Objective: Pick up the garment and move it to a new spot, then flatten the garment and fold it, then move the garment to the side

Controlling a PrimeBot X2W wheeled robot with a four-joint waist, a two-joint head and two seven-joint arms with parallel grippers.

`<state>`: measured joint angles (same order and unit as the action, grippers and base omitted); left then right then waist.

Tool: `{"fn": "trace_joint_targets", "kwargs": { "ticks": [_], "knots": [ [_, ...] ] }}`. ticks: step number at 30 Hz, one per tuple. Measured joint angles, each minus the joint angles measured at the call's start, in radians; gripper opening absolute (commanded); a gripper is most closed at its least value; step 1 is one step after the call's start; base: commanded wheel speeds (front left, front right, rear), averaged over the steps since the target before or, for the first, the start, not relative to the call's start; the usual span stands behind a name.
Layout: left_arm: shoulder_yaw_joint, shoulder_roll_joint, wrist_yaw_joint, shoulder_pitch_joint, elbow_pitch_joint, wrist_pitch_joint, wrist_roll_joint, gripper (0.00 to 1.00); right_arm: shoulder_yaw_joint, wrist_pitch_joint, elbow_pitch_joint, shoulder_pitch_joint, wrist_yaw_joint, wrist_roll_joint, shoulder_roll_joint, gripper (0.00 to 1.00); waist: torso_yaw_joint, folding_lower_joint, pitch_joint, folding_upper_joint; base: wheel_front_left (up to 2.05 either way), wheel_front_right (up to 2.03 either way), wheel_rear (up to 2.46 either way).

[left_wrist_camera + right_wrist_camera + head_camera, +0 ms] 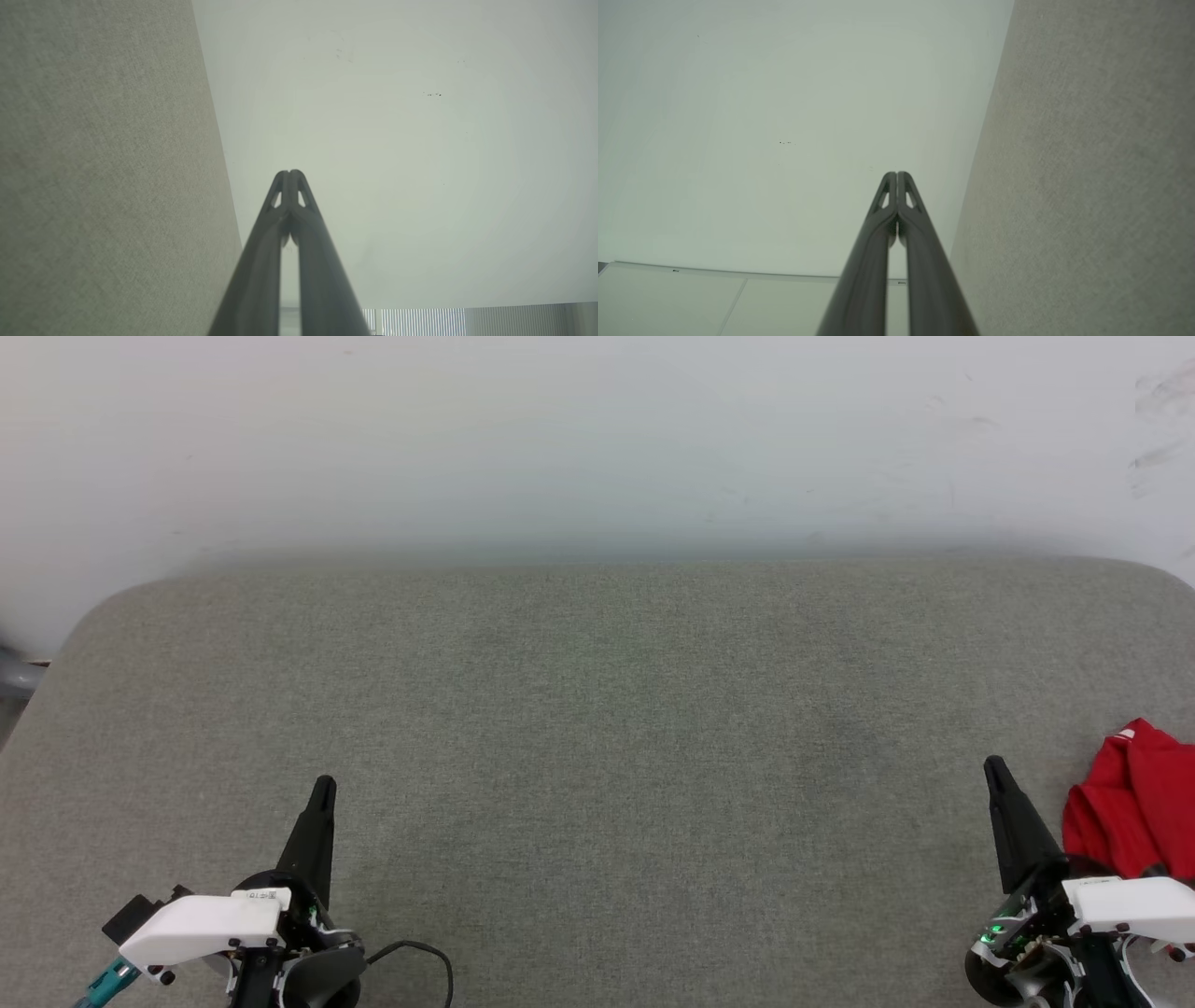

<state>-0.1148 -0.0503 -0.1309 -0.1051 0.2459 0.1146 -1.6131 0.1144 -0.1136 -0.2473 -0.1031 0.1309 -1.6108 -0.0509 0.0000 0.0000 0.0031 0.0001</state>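
Fingers [261, 270] taper, tips touching; crumpled red garment [1134, 803] on woven pad [597, 756]

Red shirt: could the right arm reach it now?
Probably yes: the shirt lies just beside the right gripper with nothing between them, though the gripper is shut and must open first.

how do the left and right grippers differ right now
The left gripper has bare grey surface around it; the right gripper is close beside the crumpled red shirt. A black cable loops by the left gripper's base; a green light glows at the right gripper's. Both are shut, holding nothing.
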Motion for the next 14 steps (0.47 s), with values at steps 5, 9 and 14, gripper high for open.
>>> {"fn": "trace_joint_targets", "kwargs": {
  "ticks": [5, 9, 14],
  "knots": [
    [0.0, 0.0, 0.0, 0.0, 0.0, 0.0, 0.0, 0.0, 0.0, 0.0, 0.0, 0.0, 0.0, 0.0, 0.0, 0.0, 0.0, 0.0, 0.0, 0.0, 0.0, 0.0, 0.0],
    [0.0, 0.0, 0.0, 0.0, 0.0, 0.0, 0.0, 0.0, 0.0, 0.0, 0.0, 0.0, 0.0, 0.0, 0.0, 0.0, 0.0, 0.0, 0.0, 0.0, 0.0, 0.0, 0.0],
    [0.0, 0.0, 0.0, 0.0, 0.0, 0.0, 0.0, 0.0, 0.0, 0.0, 0.0, 0.0, 0.0, 0.0, 0.0, 0.0, 0.0, 0.0, 0.0, 0.0, 0.0, 0.0, 0.0]
  ]
}}
